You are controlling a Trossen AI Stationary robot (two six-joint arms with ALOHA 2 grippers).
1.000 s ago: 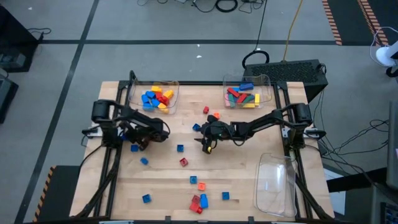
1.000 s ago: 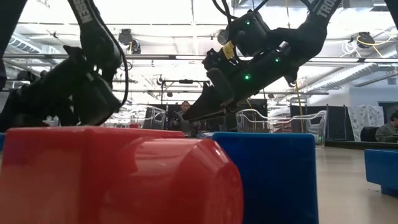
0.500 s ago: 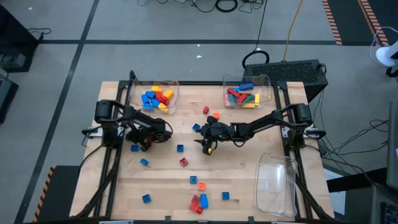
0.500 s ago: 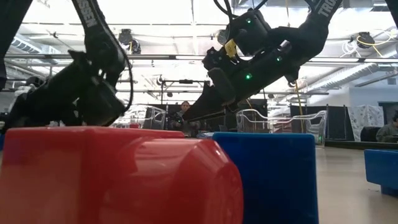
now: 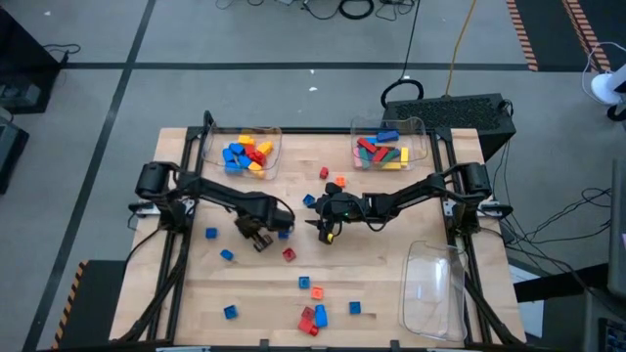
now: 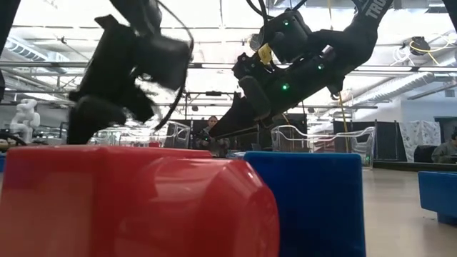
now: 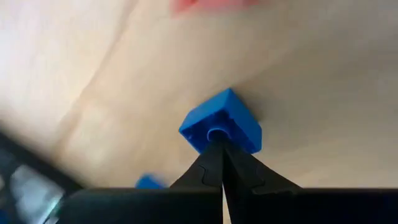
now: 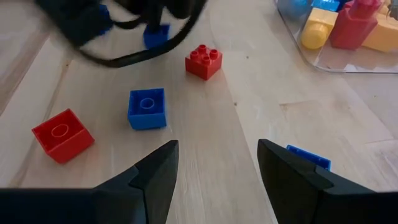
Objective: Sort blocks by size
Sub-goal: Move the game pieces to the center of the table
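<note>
Left gripper [image 5: 262, 233]: it hangs over the middle of the table, holding a small blue cube [image 5: 284, 233]. In the left wrist view its fingers [image 7: 214, 163] are pressed together, tips touching the cube's stud [image 7: 216, 134], clenched on a thin part of it.
Right gripper [image 5: 324, 227]: it waits over the table's centre, fingers [image 8: 155, 174] spread apart and empty.
Blocks: loose small ones lie scattered on the table [image 5: 391, 293]; a red cube [image 5: 289, 254] sits near the blue one, and a cluster [image 5: 313, 315] lies at the near edge. The left tray [image 5: 274, 156] holds chunky blocks, the right tray [image 5: 419, 132] longer bars.
Doing the step well: the left gripper probably needs to keep its grip on the blue cube and carry it on.
Risk: the two grippers work near each other, so the lift should likely go back toward the left tray.
Change: a second ago the left gripper was nearer the table's left side; it has swung toward the centre. The right arm has stayed put.
</note>
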